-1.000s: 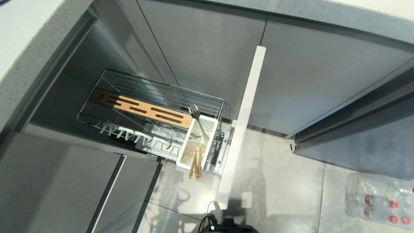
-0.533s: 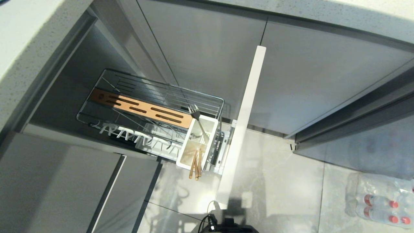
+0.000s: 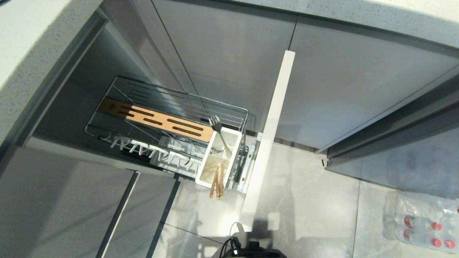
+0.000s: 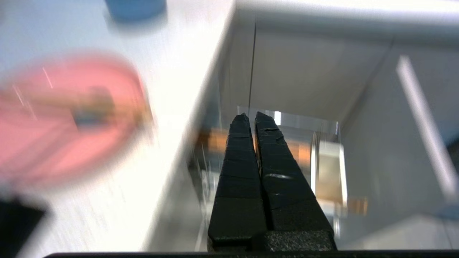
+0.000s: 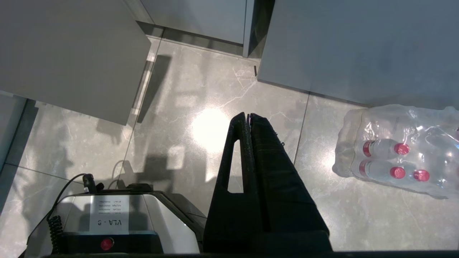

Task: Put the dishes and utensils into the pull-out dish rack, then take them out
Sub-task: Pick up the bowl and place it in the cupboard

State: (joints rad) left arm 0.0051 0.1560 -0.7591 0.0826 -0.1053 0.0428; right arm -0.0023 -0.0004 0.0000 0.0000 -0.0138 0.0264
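The pull-out dish rack (image 3: pixel 168 107) stands drawn out from under the counter, with its narrow pale front (image 3: pixel 269 139) on the right. The silver fork (image 3: pixel 220 134) and the wooden chopsticks (image 3: pixel 217 184) stand in its white utensil cup (image 3: pixel 235 139). No dish sits on the white prongs (image 3: pixel 150 150). In the left wrist view the pink plate (image 4: pixel 68 118) and the blue bowl (image 4: pixel 135 7) lie blurred on the white counter. My left gripper (image 4: pixel 251 116) is shut and empty, high above the rack beside the counter edge. My right gripper (image 5: pixel 247 115) hangs shut and empty over the floor. Neither arm shows in the head view.
A shrink-wrapped pack of water bottles (image 3: pixel 419 222) lies on the floor tiles at the right. Grey cabinet doors (image 3: pixel 340 82) close off the back, and another cabinet (image 3: pixel 64 200) stands left of the rack. My base (image 5: pixel 107 222) is just below the rack's front.
The rack, fork and chopsticks have not moved. Only a faint shadow on the floor tiles below the rack has shifted.
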